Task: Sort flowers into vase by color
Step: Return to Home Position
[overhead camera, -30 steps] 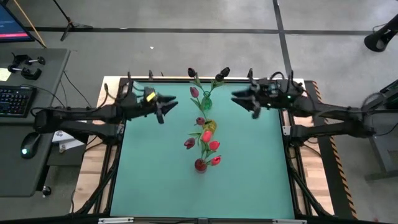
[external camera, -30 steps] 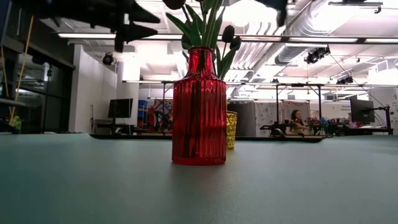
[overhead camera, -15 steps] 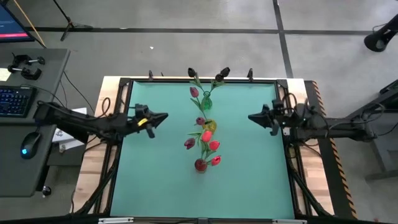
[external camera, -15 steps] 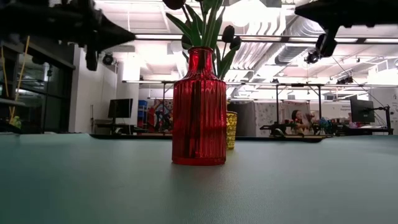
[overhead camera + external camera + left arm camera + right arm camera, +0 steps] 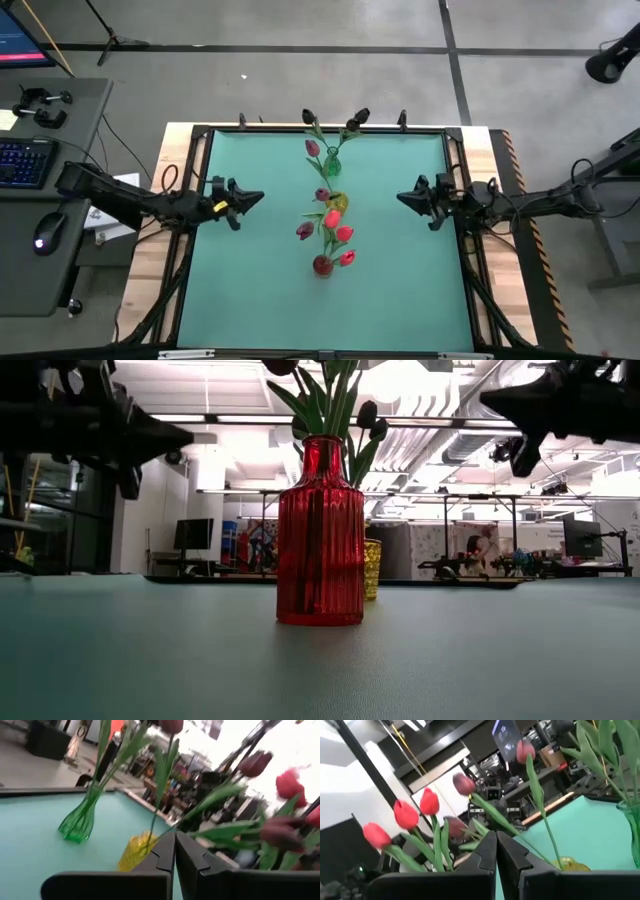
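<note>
Three vases stand in a row down the middle of the teal table: a green one [image 5: 331, 165] farthest, a yellow one [image 5: 338, 203], and a red one [image 5: 322, 265] nearest. Tulips stand in them by their stems: near-black heads [image 5: 309, 117] at the far end, maroon heads [image 5: 322, 195] in the middle, red heads [image 5: 344, 234] near the red vase. My left gripper [image 5: 258, 198] hangs shut near the table's left edge and points at the row. My right gripper [image 5: 402, 197] hangs shut near the right edge, facing it. Both hold nothing.
A desk with a keyboard [image 5: 25, 160] and a mouse [image 5: 44, 238] stands left of the table. Bare teal surface [image 5: 400, 300] lies to both sides of the vase row and in front of it. A person [image 5: 487, 545] shows in the room far behind.
Both arms have sunk and drawn back from the vase row: the left gripper toward the table's left and near edges, the right gripper toward the right and near edges. Both grippers have shut on nothing. The vases and flowers have stayed in place.
</note>
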You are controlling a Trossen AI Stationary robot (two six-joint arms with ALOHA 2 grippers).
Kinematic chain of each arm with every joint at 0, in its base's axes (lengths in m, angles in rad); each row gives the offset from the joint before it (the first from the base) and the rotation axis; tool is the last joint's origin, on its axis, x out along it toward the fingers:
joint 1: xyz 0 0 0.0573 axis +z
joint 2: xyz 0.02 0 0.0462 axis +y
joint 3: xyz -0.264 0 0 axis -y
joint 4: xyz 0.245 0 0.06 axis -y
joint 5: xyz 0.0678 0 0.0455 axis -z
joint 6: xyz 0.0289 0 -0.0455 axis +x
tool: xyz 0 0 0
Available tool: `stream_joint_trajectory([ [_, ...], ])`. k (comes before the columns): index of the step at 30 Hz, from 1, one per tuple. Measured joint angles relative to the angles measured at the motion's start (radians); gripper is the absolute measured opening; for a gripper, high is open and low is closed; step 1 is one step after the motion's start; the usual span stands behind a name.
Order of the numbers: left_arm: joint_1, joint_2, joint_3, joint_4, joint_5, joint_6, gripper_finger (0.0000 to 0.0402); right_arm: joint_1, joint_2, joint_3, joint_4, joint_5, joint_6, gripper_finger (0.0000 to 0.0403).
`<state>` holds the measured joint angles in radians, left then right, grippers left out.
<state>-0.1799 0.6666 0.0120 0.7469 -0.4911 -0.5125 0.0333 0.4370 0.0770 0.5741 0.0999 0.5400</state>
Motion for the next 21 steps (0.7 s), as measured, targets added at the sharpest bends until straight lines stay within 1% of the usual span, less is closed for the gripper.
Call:
stream_joint_trajectory([
  [2, 0.001, 0.001, 0.0, -0.034, 0.001, 0.0, 0.0, 0.008, 0.0, -0.016, 0.007, -0.001, -0.014, 0.0],
  [7, 0.001, 0.001, 0.0, -0.033, 0.02, 0.0, 0.0, 0.032, 0.0, -0.066, 0.015, -0.002, -0.012, 0.0],
  [13, 0.001, 0.001, 0.0, -0.036, 0.02, 0.0, 0.0, 0.055, 0.001, -0.067, -0.179, -0.004, 0.151, 0.0],
  [19, 0.001, -0.001, 0.0, -0.053, 0.021, 0.0, 0.0, 0.055, 0.002, -0.067, -0.383, -0.003, 0.151, 0.0],
  [21, 0.001, -0.031, 0.001, -0.1, 0.021, 0.0, 0.0, 0.055, 0.002, -0.067, -0.439, -0.003, 0.159, 0.0],
])
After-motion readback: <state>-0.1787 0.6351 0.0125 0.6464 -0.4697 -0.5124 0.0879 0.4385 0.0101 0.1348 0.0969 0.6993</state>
